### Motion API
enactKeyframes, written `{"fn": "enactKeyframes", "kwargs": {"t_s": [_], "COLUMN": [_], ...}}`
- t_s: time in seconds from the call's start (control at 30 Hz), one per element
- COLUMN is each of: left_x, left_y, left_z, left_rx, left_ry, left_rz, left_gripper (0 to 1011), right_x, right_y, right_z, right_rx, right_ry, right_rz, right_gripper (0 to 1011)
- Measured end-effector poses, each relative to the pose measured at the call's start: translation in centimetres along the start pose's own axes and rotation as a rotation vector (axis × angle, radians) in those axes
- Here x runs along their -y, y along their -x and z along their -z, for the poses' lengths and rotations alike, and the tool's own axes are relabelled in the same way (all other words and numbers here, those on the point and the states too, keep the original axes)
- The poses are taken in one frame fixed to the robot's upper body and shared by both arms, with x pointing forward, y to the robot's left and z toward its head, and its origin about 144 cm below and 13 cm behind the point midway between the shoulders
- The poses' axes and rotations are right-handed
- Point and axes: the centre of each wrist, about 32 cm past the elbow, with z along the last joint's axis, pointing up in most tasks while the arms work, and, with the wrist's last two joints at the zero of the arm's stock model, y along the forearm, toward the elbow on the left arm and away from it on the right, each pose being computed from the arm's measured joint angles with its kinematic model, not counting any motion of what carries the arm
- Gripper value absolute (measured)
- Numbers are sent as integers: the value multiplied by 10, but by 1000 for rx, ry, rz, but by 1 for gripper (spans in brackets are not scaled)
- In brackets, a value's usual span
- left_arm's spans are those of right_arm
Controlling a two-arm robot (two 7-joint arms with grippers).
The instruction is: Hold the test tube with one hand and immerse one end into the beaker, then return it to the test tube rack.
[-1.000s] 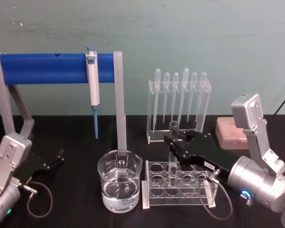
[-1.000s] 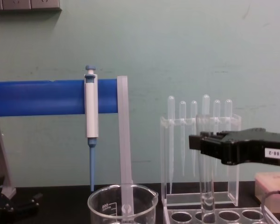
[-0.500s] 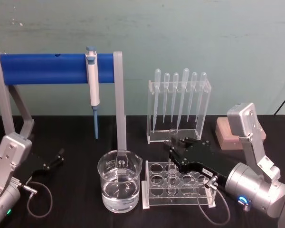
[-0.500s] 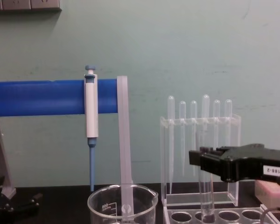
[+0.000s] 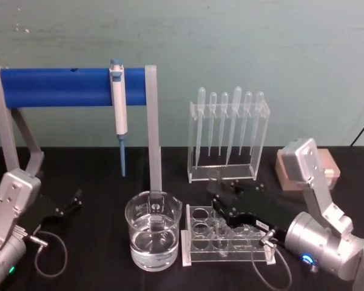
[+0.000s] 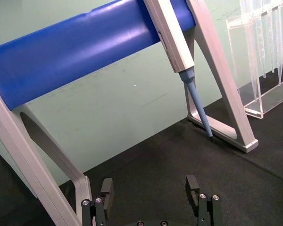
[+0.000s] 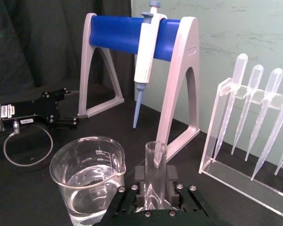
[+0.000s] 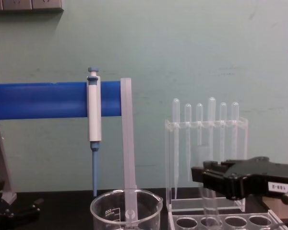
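Beaker (image 5: 153, 237) left of rack (image 5: 227, 242); tube (image 7: 154, 175) in rack.

Right tool (image 7: 155, 184) clamped on upright test tube (image 7: 155, 167); beaker (image 7: 88, 176) with water just beside.

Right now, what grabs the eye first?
The big blue stand at back left, with a pipettor hanging from it. In front, the right hand grips the test tube upright over the clear rack, beside the beaker holding water. The left hand rests open at far left.

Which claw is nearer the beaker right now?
Right. The right claw grips the test tube just beside the beaker; the left claw sits farther off.
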Motion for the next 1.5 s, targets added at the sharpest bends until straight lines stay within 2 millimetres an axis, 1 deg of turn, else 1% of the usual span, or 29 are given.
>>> {"fn": "enactKeyframes", "kwargs": {"t_s": [0.03,0.07,0.13,0.27,0.3,0.4,0.43,0.5,0.53,0.57,0.6,0.63,0.67,0.7,0.73,0.77,0.8,1.0,1.13,1.33,1.43,1.5], "left_x": [0,0,0,0,0,0,0,0,0,0,0,0,0,0,0,0,0,0,0,0,0,0], "left_y": [0,0,0,0,0,0,0,0,0,0,0,0,0,0,0,0,0,0,0,0,0,0], "left_z": [0,0,0,0,0,0,0,0,0,0,0,0,0,0,0,0,0,0,0,0,0,0], "left_rx": [0,0,0,0,0,0,0,0,0,0,0,0,0,0,0,0,0,0,0,0,0,0], "left_ry": [0,0,0,0,0,0,0,0,0,0,0,0,0,0,0,0,0,0,0,0,0,0], "left_rz": [0,0,0,0,0,0,0,0,0,0,0,0,0,0,0,0,0,0,0,0,0,0], "left_gripper": [1000,1000,1000,1000,1000,1000,1000,1000,1000,1000,1000,1000,1000,1000,1000,1000,1000,1000,1000,1000,1000,1000], "right_x": [0,0,0,4,7,17,21,33,37,46,46,51,60,63,70,73,77,80,73,63,57,49], "right_y": [0,1,1,2,1,2,2,4,4,5,5,5,6,6,6,4,3,-3,-8,-16,-18,-17], "right_z": [-1,-4,-6,-13,-15,-21,-22,-24,-24,-23,-23,-21,-18,-16,-9,-6,1,27,43,50,49,49], "right_rx": [6,15,20,25,24,23,24,26,25,25,25,27,36,41,47,47,50,66,130,159,157,170], "right_ry": [-1,-4,-8,-29,-38,-62,-69,-87,-91,-98,-98,-99,-90,-84,-65,-55,-32,17,14,20,41,56], "right_rz": [0,-1,-3,-2,0,13,20,52,69,114,114,140,199,223,274,295,333,434,501,526,494,460], "right_gripper": [281,352,392,511,573,628,685,734,791,812,820,865,898,916,944,977,1002,1002,1002,1002,1002,1002]}}
